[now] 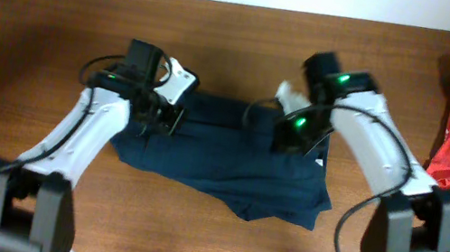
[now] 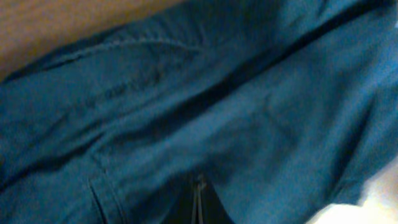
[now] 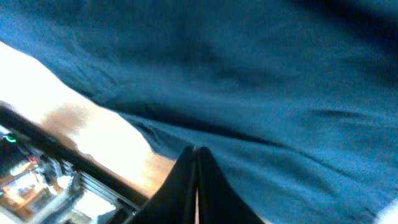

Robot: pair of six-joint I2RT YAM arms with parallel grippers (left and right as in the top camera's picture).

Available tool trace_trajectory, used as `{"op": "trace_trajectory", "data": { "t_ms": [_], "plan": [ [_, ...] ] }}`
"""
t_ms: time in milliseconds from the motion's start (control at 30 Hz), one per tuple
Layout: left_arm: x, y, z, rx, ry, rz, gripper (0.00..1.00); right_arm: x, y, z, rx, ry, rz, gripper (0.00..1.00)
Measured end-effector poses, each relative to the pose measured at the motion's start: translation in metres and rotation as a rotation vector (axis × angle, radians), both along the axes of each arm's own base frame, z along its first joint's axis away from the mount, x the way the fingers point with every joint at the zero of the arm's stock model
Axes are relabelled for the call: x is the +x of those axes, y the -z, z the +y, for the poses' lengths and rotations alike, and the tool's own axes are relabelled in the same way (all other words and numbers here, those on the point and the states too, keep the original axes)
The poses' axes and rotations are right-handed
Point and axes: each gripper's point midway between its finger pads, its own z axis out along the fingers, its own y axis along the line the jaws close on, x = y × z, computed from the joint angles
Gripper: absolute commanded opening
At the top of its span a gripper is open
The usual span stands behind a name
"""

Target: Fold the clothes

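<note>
**Thin pinch could slip off the shorts**

The navy shorts (image 1: 227,168) lie spread mid-table (image 1: 39,31). The left gripper (image 2: 199,198) and right gripper (image 3: 198,171) are both shut in the air above the shorts. If either catches little cloth, lifting could drop or bunch it.

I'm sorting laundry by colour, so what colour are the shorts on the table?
The shorts are plain dark navy blue, best seen overhead.
</note>
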Motion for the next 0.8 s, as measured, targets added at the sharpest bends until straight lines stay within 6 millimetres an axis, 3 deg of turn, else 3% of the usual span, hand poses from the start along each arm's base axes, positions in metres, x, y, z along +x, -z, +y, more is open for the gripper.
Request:
{"op": "trace_trajectory", "data": {
  "t_ms": [167, 367, 500, 600, 800],
  "plan": [
    [0.04, 0.036, 0.002, 0.037, -0.015, -0.093, 0.0, -0.024, 0.046, 0.009, -0.033, -0.032, 0.032, 0.04],
    [0.05, 0.079, 0.003, 0.052, -0.024, -0.068, 0.0, -0.04, 0.092, -0.008, -0.106, 0.017, 0.034, 0.04],
    [0.06, 0.078, 0.004, 0.056, -0.078, -0.09, 0.0, -0.052, 0.093, -0.016, -0.154, 0.084, 0.104, 0.04],
    [0.077, 0.075, 0.012, 0.056, -0.171, -0.132, 0.01, -0.077, 0.091, -0.033, -0.261, 0.154, 0.218, 0.04],
    [0.102, 0.073, 0.051, 0.048, -0.357, -0.171, 0.01, -0.093, 0.092, -0.053, -0.393, 0.237, 0.283, 0.04]
  ]
}}
